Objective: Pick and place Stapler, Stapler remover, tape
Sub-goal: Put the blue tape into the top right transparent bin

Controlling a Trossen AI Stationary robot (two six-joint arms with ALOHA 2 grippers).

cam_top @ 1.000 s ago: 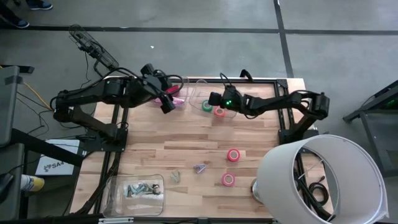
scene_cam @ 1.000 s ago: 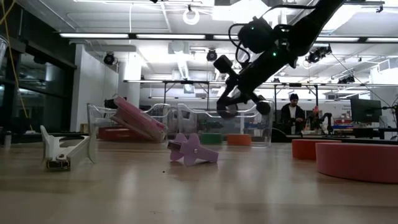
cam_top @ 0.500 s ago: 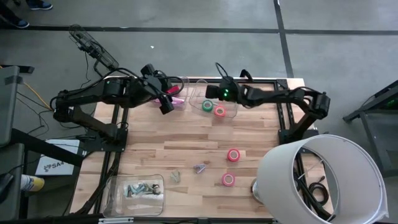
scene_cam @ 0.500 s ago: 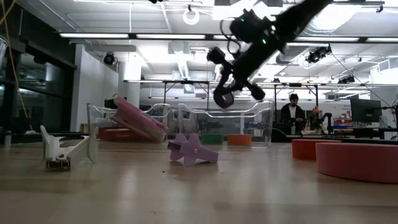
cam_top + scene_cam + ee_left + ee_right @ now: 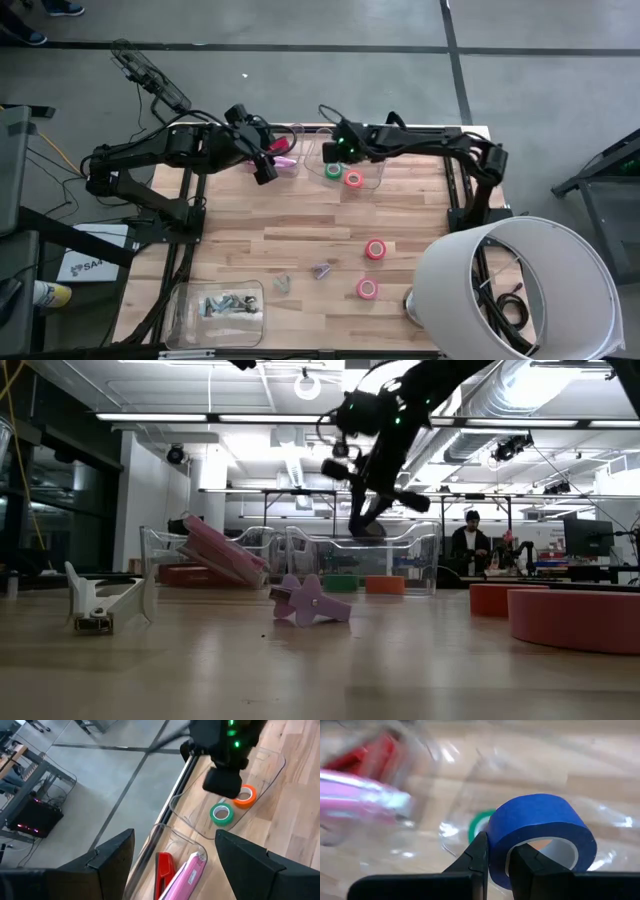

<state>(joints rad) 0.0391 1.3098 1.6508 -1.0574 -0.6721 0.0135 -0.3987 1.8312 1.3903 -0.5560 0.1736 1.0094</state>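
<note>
My right gripper [image 5: 333, 152] hovers above a clear tray [image 5: 376, 180] at the table's far edge, shut on a blue-purple tape roll [image 5: 540, 832]. A green roll [image 5: 333, 171] and a red-pink roll [image 5: 352, 179] lie flat in that tray. My left gripper [image 5: 268, 165] is open and waits over the neighbouring clear tray, where a pink stapler [image 5: 187, 877] and a red stapler [image 5: 164, 870] lie. Two more red-pink rolls [image 5: 375, 249] [image 5: 367, 288] lie flat on the table, and a purple staple remover [image 5: 310, 602] and a pale one [image 5: 100, 605] sit nearer the front. My right gripper holds the blue-purple roll by its wall [image 5: 497, 865], pinched with one finger [image 5: 522, 862] inside the ring's hole and the other finger [image 5: 479, 855] outside. The fingers point steeply down from above. The roll is lifted clear, over the tray with the green roll [image 5: 480, 825].
A clear container [image 5: 222, 305] with small dark items sits at the near left corner. A large white cylinder [image 5: 520, 290] overhangs the near right corner. Bare wood lies across the table's middle [image 5: 300, 220].
My right gripper, still holding the roll, has stayed at about the same height and place. It has tipped from a slant to pointing more steeply down, and now hangs over the tape tray. The left arm has kept still.
</note>
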